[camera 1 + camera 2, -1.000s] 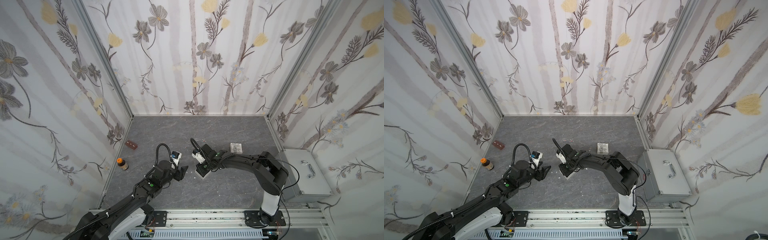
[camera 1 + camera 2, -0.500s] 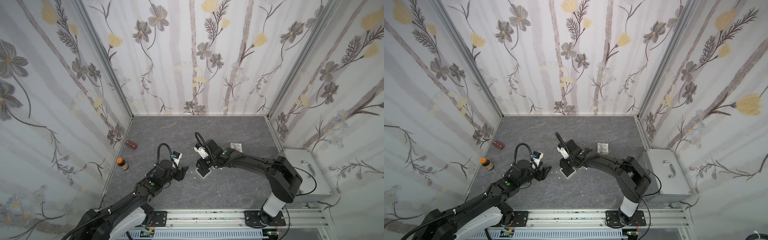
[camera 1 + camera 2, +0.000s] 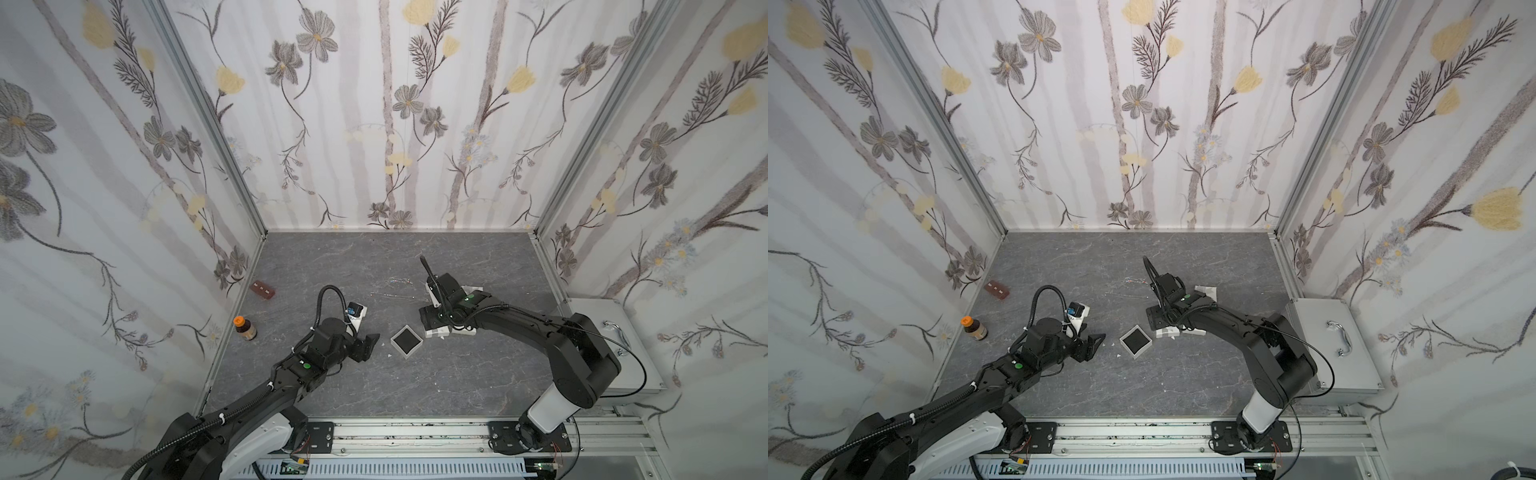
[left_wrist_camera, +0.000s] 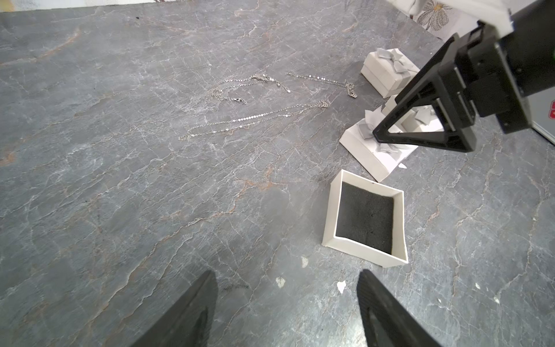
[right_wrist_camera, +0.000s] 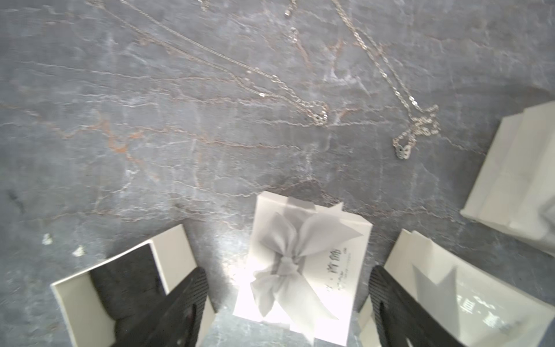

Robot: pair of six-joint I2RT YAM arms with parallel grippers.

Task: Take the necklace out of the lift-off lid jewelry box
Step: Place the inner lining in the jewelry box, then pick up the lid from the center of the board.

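Note:
The lift-off lid jewelry box (image 3: 406,341) (image 3: 1136,340) (image 4: 365,217) stands open on the table, and only its black foam pad shows inside. Its white lid (image 5: 303,270) (image 4: 369,153) with a grey bow lies on the table just right of it. My right gripper (image 5: 288,273) (image 3: 434,322) hovers open over that lid, a finger on either side, not touching it. Three thin silver necklaces (image 4: 255,118) (image 5: 270,81) lie on the table beyond the box. My left gripper (image 4: 286,276) (image 3: 370,345) is open and empty, just left of the box.
A closed white box with a bow (image 4: 387,72) (image 3: 471,289) and another white lid (image 5: 450,285) sit by the right arm. A brown bottle (image 3: 245,328) and a brown block (image 3: 262,289) stand near the left wall. A grey metal case (image 3: 598,316) lies at the right.
My right gripper carried the lid to the right off the box, then opened and let it go on the table. My left gripper opened a little wider and stayed in place.

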